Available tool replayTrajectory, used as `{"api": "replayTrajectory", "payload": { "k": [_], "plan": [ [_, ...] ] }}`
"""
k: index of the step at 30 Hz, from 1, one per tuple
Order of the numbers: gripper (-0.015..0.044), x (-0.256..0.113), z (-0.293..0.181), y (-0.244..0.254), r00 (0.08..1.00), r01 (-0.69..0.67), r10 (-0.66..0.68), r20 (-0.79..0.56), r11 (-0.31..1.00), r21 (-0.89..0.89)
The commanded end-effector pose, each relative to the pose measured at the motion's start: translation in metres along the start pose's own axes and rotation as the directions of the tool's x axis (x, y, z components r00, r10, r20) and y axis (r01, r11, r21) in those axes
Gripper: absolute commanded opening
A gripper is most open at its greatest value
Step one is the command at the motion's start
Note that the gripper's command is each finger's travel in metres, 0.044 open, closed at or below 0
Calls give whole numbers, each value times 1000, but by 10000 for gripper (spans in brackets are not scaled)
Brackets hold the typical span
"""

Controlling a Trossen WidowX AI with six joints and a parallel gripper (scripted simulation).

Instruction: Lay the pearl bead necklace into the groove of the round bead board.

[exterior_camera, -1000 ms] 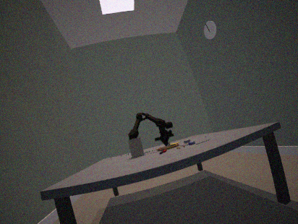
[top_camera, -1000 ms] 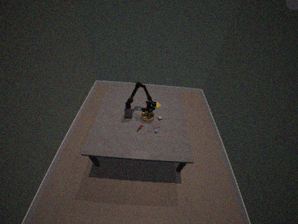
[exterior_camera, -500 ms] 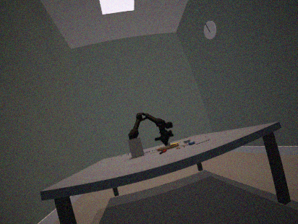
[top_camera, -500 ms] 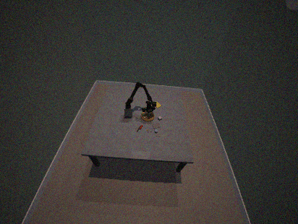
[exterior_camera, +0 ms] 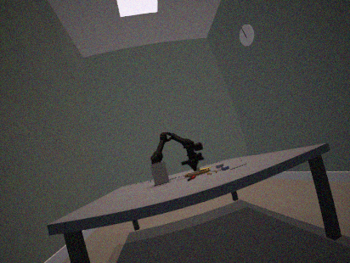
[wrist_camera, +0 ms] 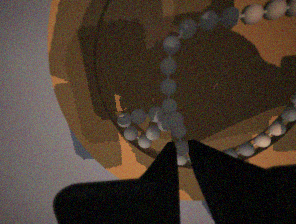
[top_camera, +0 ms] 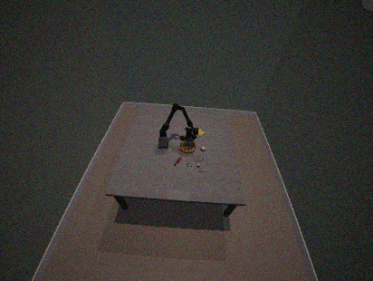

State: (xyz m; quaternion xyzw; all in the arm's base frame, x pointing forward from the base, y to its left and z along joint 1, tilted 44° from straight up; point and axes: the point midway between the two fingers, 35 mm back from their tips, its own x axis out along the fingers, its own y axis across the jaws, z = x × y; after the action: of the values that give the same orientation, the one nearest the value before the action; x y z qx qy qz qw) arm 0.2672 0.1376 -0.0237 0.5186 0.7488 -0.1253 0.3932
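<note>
The round orange bead board lies on the table under my gripper. The pearl bead necklace lies on it in the wrist view. One strand crosses the board's middle and bends down to my fingertips. Beads at the lower right follow the groove's curve; a small bunched loop lies at the left, partly by the groove line. My gripper is shut on the necklace strand, low over the board near the groove's far edge. The fingers hide part of the groove, and the necklace's upper right part leaves the view.
A yellow piece lies beyond the board. A small white block is right of it. A red-and-dark tool, a small bluish block and a thin rod lie on the near side. The arm's base stands at the left.
</note>
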Motion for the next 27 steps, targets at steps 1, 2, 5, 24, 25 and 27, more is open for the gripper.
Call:
{"api": "replayTrajectory", "payload": {
  "k": [1, 2, 5, 24, 25, 27],
  "plan": [
    [0, -4, 0, 1, 1000, -3, 3, -1, 1000, -3],
    [0, -4, 0, 1, 1000, -3, 3, -1, 1000, -3],
    [0, -4, -4, 8, 1000, -4, 4, -1, 1000, -4],
    [105, 1, -7, 13, 1000, -6, 6, 3, 1000, -13],
    [131, 1, -7, 13, 1000, -6, 6, 3, 1000, -13],
    [184, 1, -7, 13, 1000, -6, 6, 3, 1000, -13]
  ]
}}
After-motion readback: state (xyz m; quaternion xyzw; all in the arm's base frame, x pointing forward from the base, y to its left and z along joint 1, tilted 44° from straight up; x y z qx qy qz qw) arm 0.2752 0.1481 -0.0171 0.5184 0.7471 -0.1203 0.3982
